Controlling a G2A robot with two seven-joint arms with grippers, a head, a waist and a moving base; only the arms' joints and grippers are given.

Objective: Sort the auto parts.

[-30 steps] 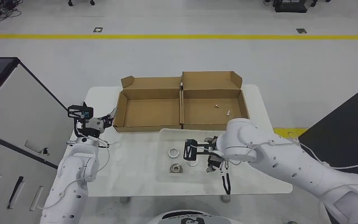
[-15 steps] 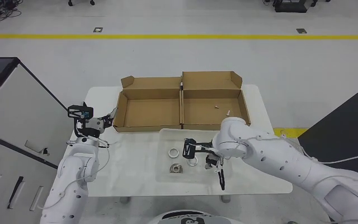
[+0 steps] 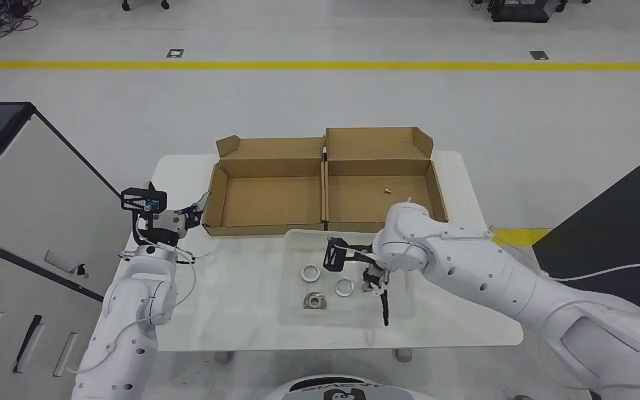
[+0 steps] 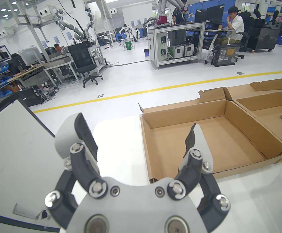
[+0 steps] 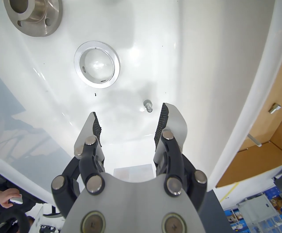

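My right gripper (image 5: 130, 114) hangs open over the white tray (image 5: 198, 66), with a small bolt (image 5: 148, 105) lying just off one fingertip. Ahead of it lie a silver ring (image 5: 97, 64) and a steel flange (image 5: 33, 15). From above, this gripper (image 3: 331, 257) is at the tray's (image 3: 330, 325) right part, near two rings (image 3: 311, 271) (image 3: 344, 287) and the flange (image 3: 317, 300). My left gripper (image 4: 136, 128) is open and holds nothing, beside the left cardboard box (image 4: 198, 141), at its left end (image 3: 195, 214).
Two open cardboard boxes (image 3: 270, 200) (image 3: 380, 195) stand side by side at the table's far edge. The right box holds two small metal parts (image 3: 385, 187) (image 3: 408, 200), also seen from the right wrist (image 5: 273, 108). The left box has a bare floor.
The right arm has swung left and its gripper has shifted slightly toward the boxes, uncovering the ring that lay beneath it. The left arm has not moved.
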